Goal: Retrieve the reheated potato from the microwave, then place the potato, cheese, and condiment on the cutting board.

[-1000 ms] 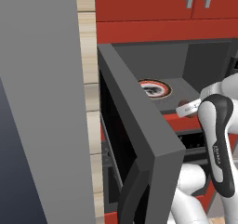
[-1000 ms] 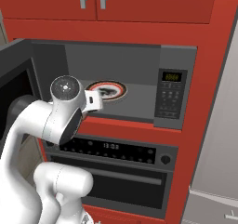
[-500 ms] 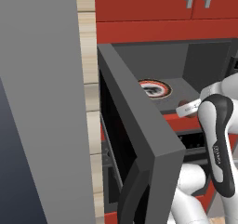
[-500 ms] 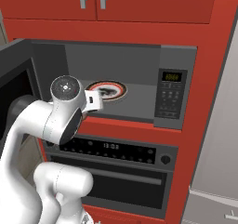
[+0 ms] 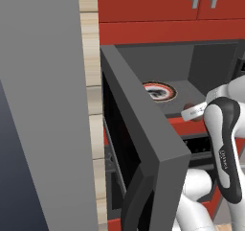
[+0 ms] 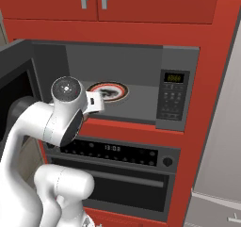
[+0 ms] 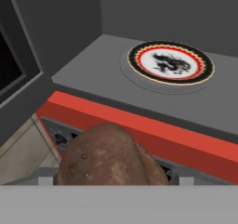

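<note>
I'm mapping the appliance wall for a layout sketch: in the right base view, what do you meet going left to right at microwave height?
Open dark grey microwave door → round white plate with red-and-black rim on the microwave floor → microwave's dark keypad panel with small display → red cabinet side panel.

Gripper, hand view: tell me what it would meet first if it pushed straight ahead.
Holding the potato, the gripper points at the open microwave's front edge; probably its lip or the red strip just below, though depth is unclear.
</note>
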Robot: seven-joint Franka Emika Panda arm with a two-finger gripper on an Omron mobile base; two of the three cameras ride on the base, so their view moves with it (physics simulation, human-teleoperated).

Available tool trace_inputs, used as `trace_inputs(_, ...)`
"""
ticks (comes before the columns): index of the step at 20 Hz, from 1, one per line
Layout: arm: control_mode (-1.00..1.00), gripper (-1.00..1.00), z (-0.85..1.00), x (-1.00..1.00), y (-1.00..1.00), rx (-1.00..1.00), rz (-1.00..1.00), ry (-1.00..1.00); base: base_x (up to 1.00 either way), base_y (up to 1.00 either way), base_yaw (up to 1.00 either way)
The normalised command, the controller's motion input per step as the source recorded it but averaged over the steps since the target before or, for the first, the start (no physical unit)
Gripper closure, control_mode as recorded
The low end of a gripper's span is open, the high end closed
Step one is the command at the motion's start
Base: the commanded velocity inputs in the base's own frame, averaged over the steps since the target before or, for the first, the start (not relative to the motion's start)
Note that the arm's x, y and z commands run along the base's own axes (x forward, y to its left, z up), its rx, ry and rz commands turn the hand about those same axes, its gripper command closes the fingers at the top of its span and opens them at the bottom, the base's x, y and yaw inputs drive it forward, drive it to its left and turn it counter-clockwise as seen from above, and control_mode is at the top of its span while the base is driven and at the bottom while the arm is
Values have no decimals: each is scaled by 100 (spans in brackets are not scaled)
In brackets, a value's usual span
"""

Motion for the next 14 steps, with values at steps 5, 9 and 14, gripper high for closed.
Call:
trace_inputs(5, 100, 100, 0, 0, 0, 0, 0, 0, 0, 0, 0)
trace_inputs(9, 100, 100, 0, 0, 0, 0, 0, 0, -43, -6, 0)
trace_inputs(14, 100, 100, 0, 0, 0, 0, 0, 0, -67, -14, 0)
